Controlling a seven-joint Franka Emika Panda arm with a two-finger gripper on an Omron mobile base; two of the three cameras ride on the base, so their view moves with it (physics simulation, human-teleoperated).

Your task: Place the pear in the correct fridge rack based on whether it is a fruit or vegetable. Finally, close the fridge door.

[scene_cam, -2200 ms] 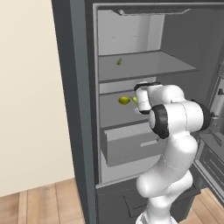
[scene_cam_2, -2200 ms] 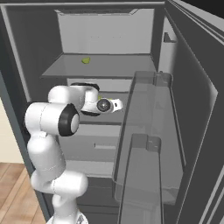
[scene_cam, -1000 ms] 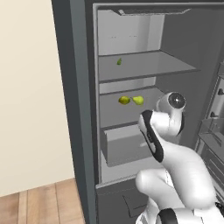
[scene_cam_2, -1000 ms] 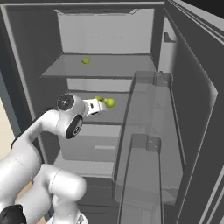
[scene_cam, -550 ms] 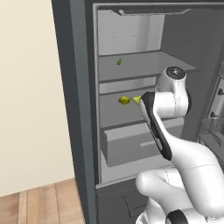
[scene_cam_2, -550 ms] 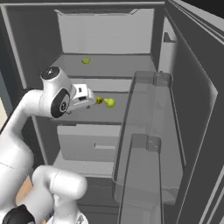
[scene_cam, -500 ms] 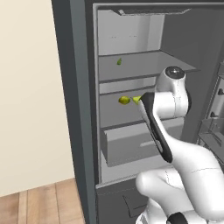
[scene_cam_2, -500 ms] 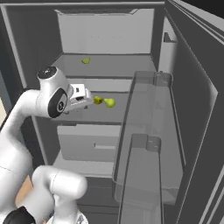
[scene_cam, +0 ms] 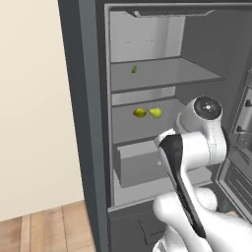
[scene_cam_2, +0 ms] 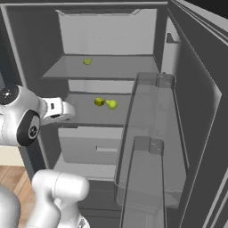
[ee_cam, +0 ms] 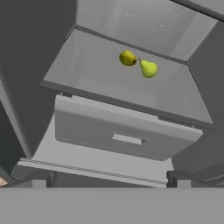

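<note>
1. Two fruits lay ahead of my gripper (scene_cam_2: 71, 110) on the fridge rack (ee_cam: 87, 70): the pear (ee_cam: 148, 68) beside a rounder fruit (ee_cam: 127, 58).
2. I had pulled back empty (whether my jaws stood apart I could not tell).
3. The drawer and the fridge door (scene_cam_2: 196, 133) remained to shut.

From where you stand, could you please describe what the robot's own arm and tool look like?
The arm is glossy white with rounded, bulbous segments. A dark stripe runs along one link, and the joints end in dark round caps ringed in grey, one with small pale marks. In the right base view the tool is a short white block. No cables are visible.
</note>
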